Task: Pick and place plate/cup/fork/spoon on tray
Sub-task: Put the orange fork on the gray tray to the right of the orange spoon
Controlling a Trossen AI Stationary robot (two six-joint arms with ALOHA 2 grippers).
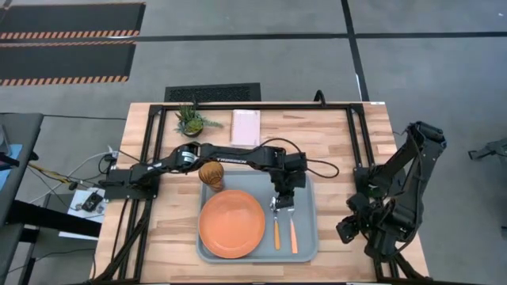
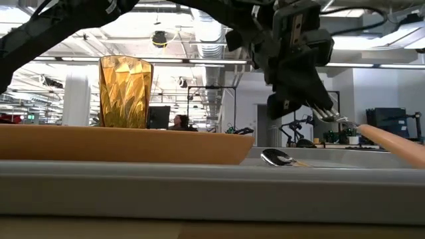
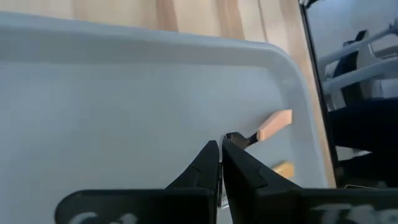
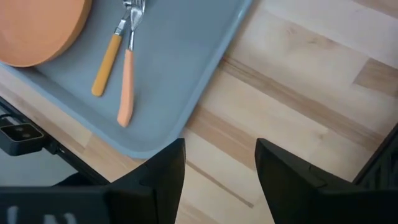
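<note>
Looking from the near edge first: seeing the plate [image 1: 231,224] sitting flat in the tray [image 1: 305,249], on its left side. Finding the spoon [image 1: 276,229] lying just beside the plate, flat on the tray floor. Spotting the fork [image 1: 292,236] next to the spoon, over the tray too. Noticing the left claw [image 1: 283,202] pinching the fork's metal end, fingers nearly closed, handle sloping down toward the near side. Guessing at only letting go and backing off there. Farther back, seeing the cup [image 1: 211,175] standing up at the tray's far left corner; not being sure of it sitting fully inside the rim. Off to the side, seeing the right claw [image 1: 346,229] waiting over the bare wood, fingers half apart, holding nothing. Judging the job as almost finished.
</note>
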